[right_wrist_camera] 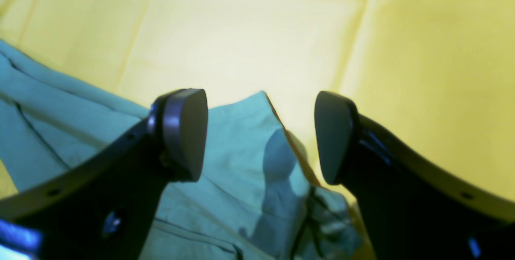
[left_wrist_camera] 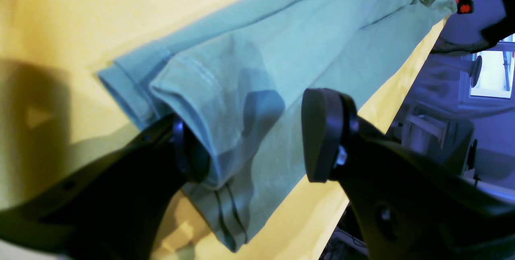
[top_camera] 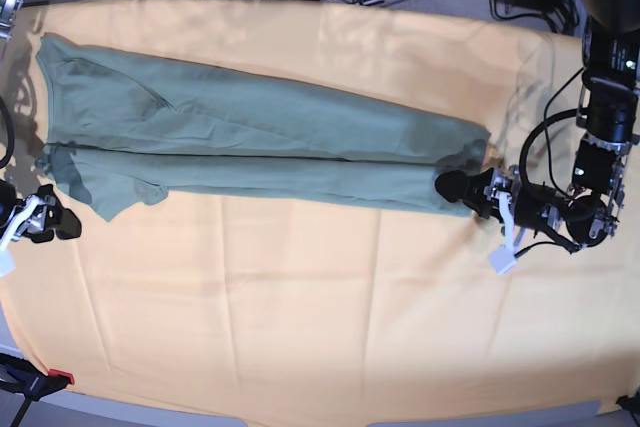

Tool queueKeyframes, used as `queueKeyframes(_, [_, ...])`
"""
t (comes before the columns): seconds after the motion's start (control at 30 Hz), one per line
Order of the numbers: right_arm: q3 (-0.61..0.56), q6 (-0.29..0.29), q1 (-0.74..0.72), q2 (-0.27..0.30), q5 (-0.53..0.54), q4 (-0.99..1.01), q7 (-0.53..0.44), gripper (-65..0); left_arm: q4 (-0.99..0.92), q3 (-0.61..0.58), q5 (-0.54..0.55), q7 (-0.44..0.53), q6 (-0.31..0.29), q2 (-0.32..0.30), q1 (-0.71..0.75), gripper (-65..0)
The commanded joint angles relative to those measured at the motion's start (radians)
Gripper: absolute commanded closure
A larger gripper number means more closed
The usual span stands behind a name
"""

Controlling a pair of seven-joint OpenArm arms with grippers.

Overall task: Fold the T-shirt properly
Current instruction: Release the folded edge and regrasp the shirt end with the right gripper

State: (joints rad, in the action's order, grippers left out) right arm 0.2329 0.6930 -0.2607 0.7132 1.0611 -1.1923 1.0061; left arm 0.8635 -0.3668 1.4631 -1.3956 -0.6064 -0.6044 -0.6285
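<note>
The T-shirt (top_camera: 250,147) lies folded lengthwise across the far half of the cloth (top_camera: 320,317). The left gripper (left_wrist_camera: 257,139) gapes at its right-edge end, one finger under a fold. The right gripper (right_wrist_camera: 261,135) hangs open, empty, over its left-edge end.

1. The T-shirt (top_camera: 260,142) is soft, matt sage-green cloth with stitched hems.
2. The yellow-orange cloth (top_camera: 300,297) beneath it is matt fabric marked by fold creases.
3. The left gripper (left_wrist_camera: 257,139) and right gripper (right_wrist_camera: 260,135) have smooth black plastic-looking pads, slightly glossy.
</note>
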Motion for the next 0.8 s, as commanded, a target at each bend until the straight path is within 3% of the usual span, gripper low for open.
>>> queueKeyframes(0.0, [0.009,0.005,-0.019,0.005,-0.014,-0.015,-0.023,-43.5,0.012,0.009,0.02,-0.001,-0.003,-0.016,-0.031,-37.5])
queueKeyframes(0.17, [0.009,0.0,-0.005,-0.108,-0.337,-0.015,-0.168,-43.3,0.012,0.009,0.02,-0.001,-0.003,-0.016,-0.031,-37.5])
queueKeyframes(0.37, [0.009,-0.151,0.021,-0.19,-0.594,-0.014,-0.288,-43.3,0.012,0.009,0.02,-0.001,-0.003,-0.016,-0.031,-37.5])
queueKeyframes(0.53, [0.009,-0.165,0.033,-0.232,-0.597,-0.003,-0.288,-43.3,0.012,0.009,0.02,-0.001,-0.003,-0.016,-0.031,-37.5])
queueKeyframes(0.77, [0.009,0.005,0.031,-0.232,-0.403,0.036,-0.199,-43.2,0.012,0.009,0.02,-0.001,-0.003,-0.016,-0.031,-37.5])
